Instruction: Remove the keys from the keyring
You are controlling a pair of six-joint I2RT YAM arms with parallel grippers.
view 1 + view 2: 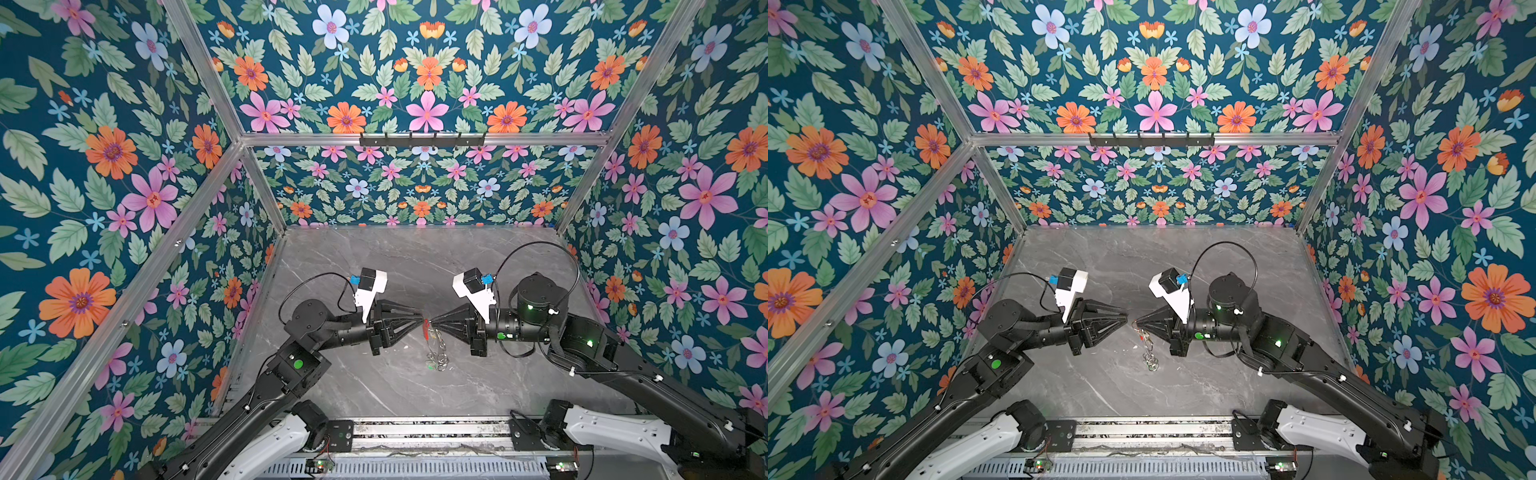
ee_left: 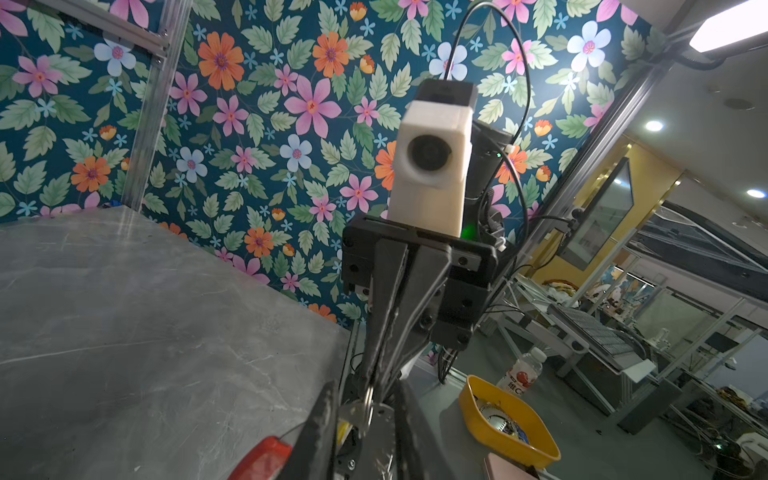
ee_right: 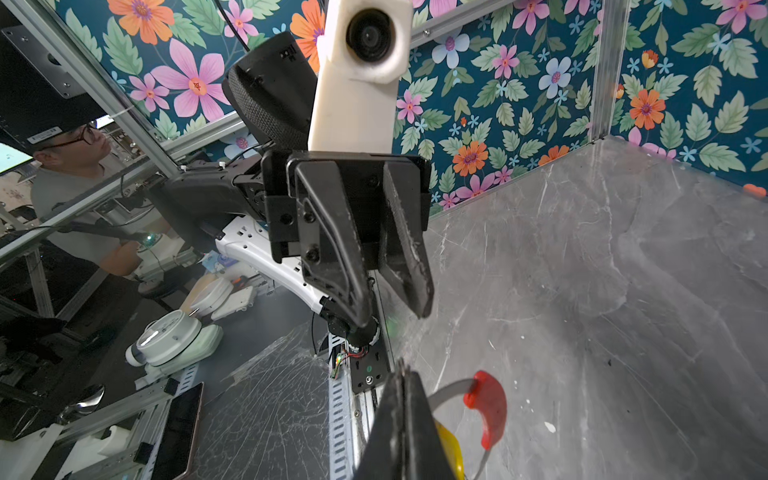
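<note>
In both top views my grippers meet tip to tip above the middle of the table. My right gripper (image 1: 433, 322) (image 1: 1137, 322) (image 3: 402, 374) is shut on the keyring, whose grey wire and red segment (image 3: 487, 405) (image 1: 425, 327) curve out beside its fingers. A brass-yellow key (image 3: 452, 451) shows next to those fingers. Silver loops and keys (image 1: 435, 355) (image 1: 1148, 357) dangle below, with a green speck (image 1: 428, 365) among them. My left gripper (image 1: 420, 320) (image 2: 365, 419) is open, its fingers (image 3: 417, 291) apart. A silver loop (image 2: 368, 405) stands in the gap; I cannot tell whether they touch.
The grey marble table (image 1: 374, 270) is walled by floral panels on three sides. A black hook rack (image 1: 422, 139) sits on the back rail. Outside the frame are a yellow tray (image 2: 540, 449), a bottle (image 2: 523, 374) and a person (image 3: 75, 166).
</note>
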